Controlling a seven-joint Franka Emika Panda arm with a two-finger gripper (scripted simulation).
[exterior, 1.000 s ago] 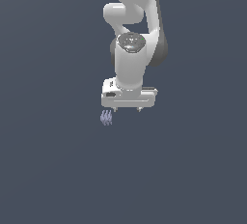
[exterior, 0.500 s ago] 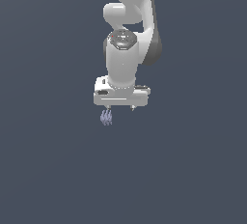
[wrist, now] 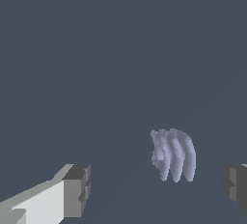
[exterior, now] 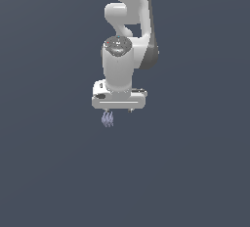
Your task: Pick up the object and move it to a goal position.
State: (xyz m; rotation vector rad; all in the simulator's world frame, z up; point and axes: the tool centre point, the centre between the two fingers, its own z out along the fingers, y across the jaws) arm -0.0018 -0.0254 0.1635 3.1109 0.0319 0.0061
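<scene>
In the exterior view the white arm hangs down the middle of the frame, its gripper (exterior: 118, 109) just above the lavender-blue ridged lump (exterior: 108, 119) near frame centre. The wrist view shows the gripper's fingers (wrist: 77, 190) spread wide, the lump (wrist: 173, 154) between them and touching neither, on the dark grey tabletop (exterior: 49, 172).

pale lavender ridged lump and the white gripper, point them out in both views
pale lavender ridged lump (exterior: 108, 120), exterior view, middle of its fins
pale lavender ridged lump (wrist: 174, 155), wrist view, central ridge
white gripper (wrist: 154, 189), wrist view, midway between fingertips
</scene>
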